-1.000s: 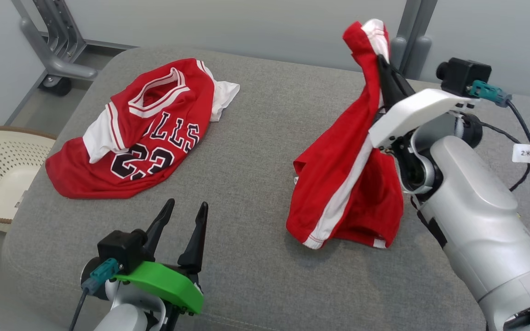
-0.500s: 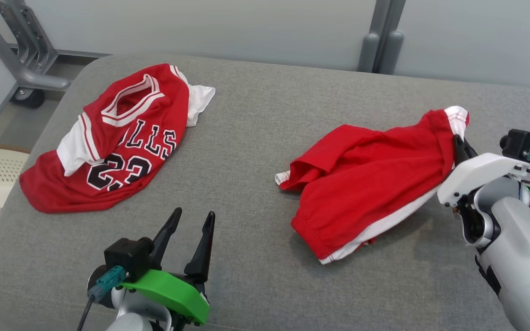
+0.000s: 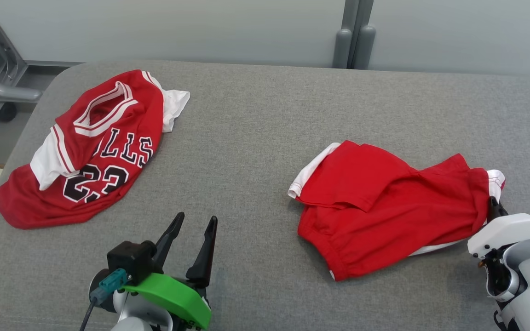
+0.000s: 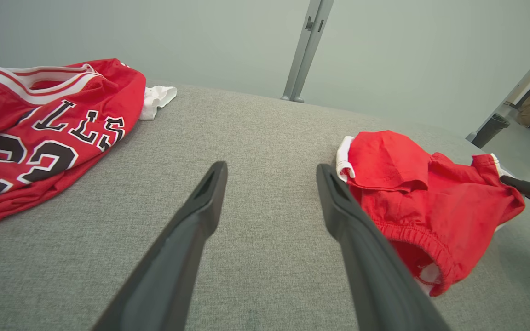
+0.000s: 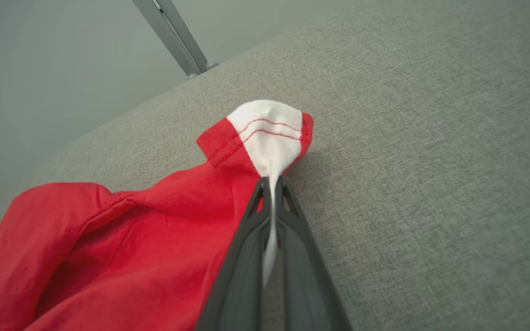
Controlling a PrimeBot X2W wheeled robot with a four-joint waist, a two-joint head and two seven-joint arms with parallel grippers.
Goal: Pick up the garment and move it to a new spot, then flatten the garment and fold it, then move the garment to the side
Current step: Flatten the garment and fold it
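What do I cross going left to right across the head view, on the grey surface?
red jersey → left gripper, open with nothing between its fingers → red shorts, lying on the surface → right gripper, shut on the white-trimmed right end of the shorts.

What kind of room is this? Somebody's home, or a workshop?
Probably a test room or lab, not a home. The red shorts and red jersey lie on a grey padded bench, plain grey partition panels stand behind it, and a wheeled metal frame stands at the left.
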